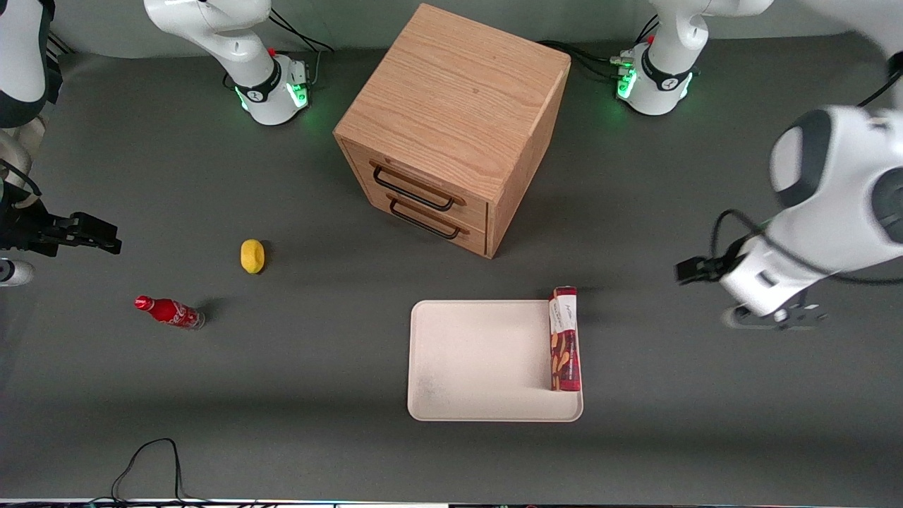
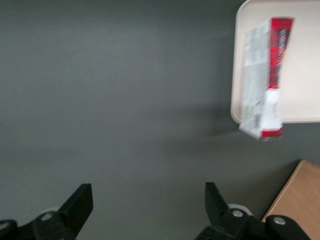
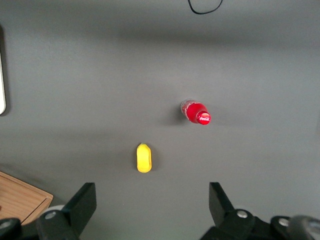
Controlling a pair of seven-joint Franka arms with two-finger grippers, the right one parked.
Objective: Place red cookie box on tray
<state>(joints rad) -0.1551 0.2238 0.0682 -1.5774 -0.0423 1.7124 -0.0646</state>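
The red cookie box [image 1: 564, 339] stands on its thin long side on the tray [image 1: 480, 360], along the tray's edge toward the working arm's end. Its end farther from the front camera juts a little past the tray's rim. In the left wrist view the box [image 2: 262, 80] shows its white label side and leans over the tray's [image 2: 300, 75] corner. My left gripper [image 1: 776, 316] hangs above bare table, off the tray toward the working arm's end, apart from the box. Its fingers [image 2: 80, 202] are spread wide with nothing between them; the gripper [image 2: 148, 192] is open and empty.
A wooden two-drawer cabinet [image 1: 451, 127] stands farther from the front camera than the tray. A yellow lemon-like object [image 1: 252, 255] and a small red soda bottle [image 1: 169, 311] lie toward the parked arm's end. A black cable [image 1: 148, 466] loops near the front edge.
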